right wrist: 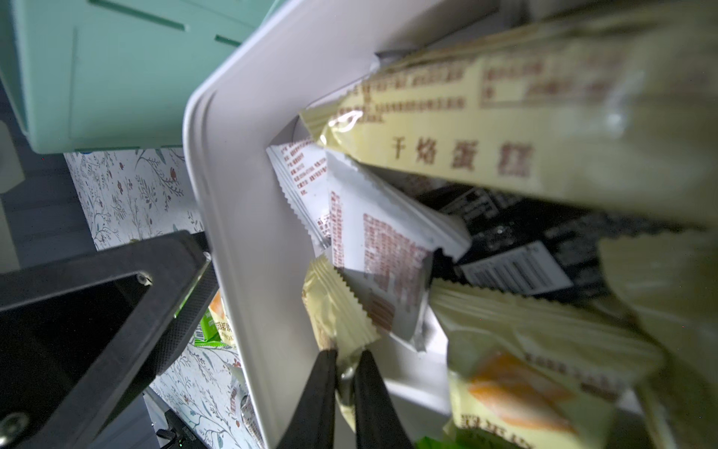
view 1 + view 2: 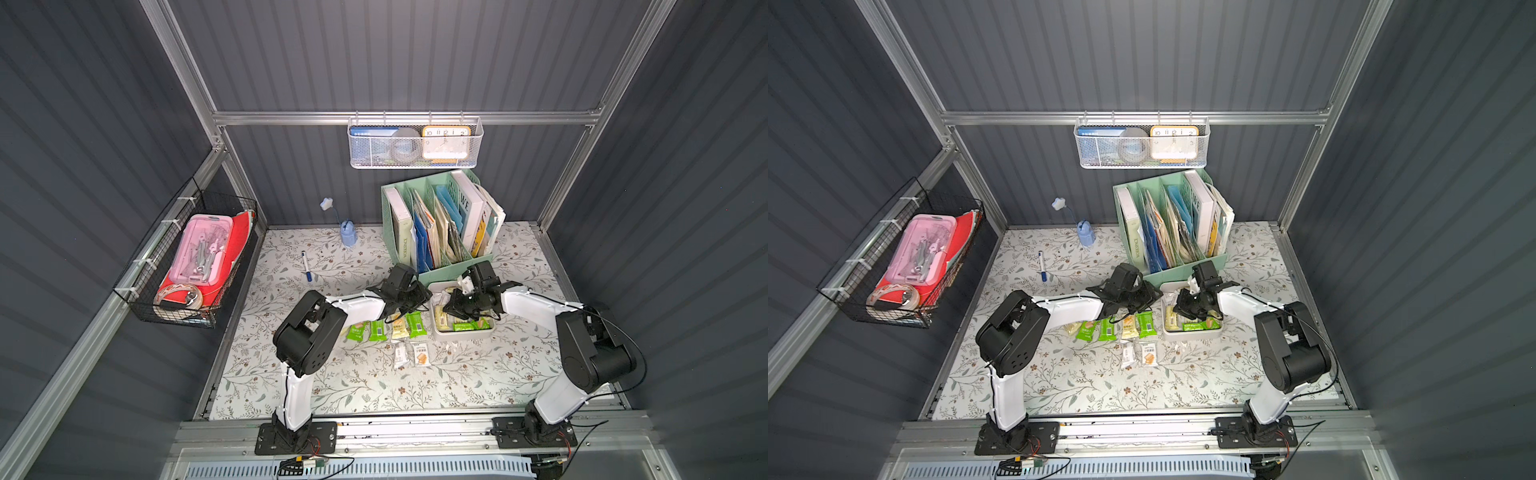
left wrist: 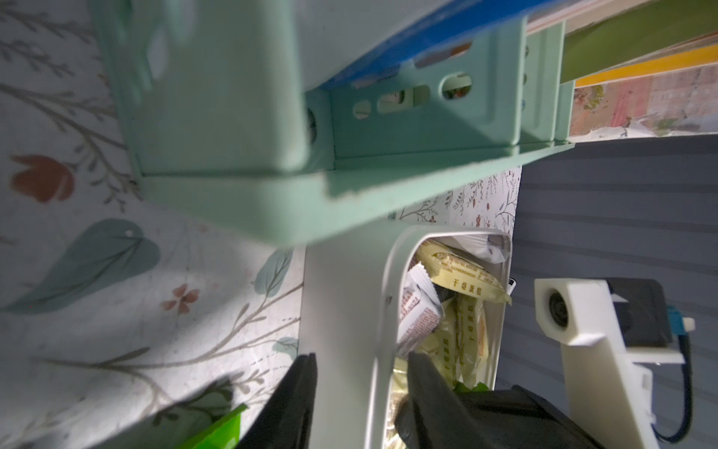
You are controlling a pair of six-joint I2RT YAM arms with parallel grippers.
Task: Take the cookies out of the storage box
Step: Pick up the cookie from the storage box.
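Right jaws are pinched together on the end of a small pale yellow crimped snack packet (image 1: 338,311). Left jaws straddle a wall of the box, one side outside and one inside, and stand part open, not clamped on it. Both work over the floral-patterned worktop (image 2: 374,395), just in front of the tall mint-green plastic file organiser (image 2: 444,272). The shallow squarish light-grey plastic storage box (image 2: 461,334) stands there, with many cookies heaped inside it. Other green and yellow cookies (image 2: 395,328) lie in a row on the worktop just to the box's left. The gripped packet sits in the box corner against the very wall the left jaws straddle. Its long axis appears to run on from the right jaws along that wall's inner face. Judging by this, the lift must go up and over that wall, past the left jaws.
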